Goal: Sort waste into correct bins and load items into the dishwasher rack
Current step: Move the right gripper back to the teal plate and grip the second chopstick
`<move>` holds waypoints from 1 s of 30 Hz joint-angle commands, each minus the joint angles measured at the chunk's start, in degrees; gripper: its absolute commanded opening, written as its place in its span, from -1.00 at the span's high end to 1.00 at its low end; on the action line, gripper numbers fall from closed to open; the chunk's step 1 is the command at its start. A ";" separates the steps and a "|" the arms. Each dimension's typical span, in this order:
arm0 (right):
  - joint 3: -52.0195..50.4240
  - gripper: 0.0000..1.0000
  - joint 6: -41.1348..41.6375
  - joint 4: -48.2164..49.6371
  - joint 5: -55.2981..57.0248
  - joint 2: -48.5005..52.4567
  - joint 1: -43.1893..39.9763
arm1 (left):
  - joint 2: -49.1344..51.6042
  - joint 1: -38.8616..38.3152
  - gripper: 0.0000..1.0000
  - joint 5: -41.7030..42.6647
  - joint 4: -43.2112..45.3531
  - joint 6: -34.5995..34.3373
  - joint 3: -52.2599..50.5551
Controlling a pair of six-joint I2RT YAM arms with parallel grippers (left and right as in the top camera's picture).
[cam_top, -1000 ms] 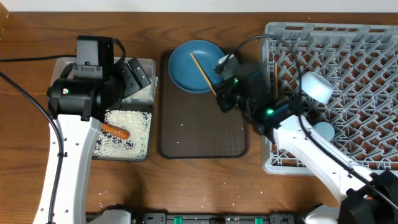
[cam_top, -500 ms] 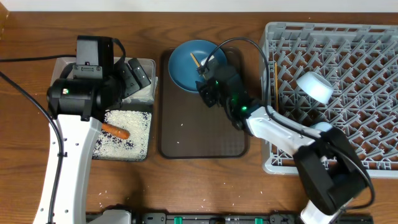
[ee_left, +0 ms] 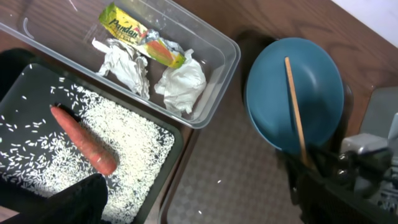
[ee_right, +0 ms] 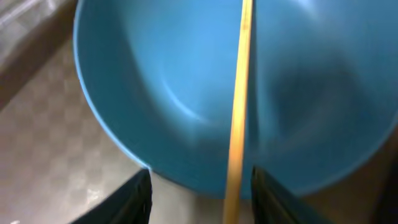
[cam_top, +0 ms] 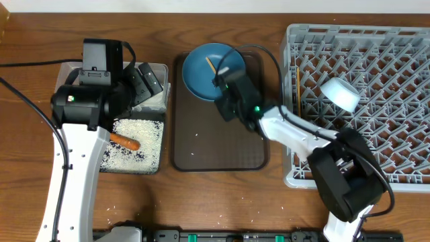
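Only up close does the right end effector [ee_right: 200, 186] show fingers [ee_right: 138, 199] apart astride the chopstick [ee_right: 241, 93] (overhead hides them).

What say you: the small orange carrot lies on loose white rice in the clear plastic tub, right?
No. The left wrist view shows the small orange carrot on the loose white rice in the shallow black rectangular tray, not the clear plastic tub.
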 commanded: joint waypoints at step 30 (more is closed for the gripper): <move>13.64 0.27 1.77 -3.58 -1.31 10.47 -1.73 | 0.11 0.26 -0.98 -0.94 -0.15 0.37 -0.22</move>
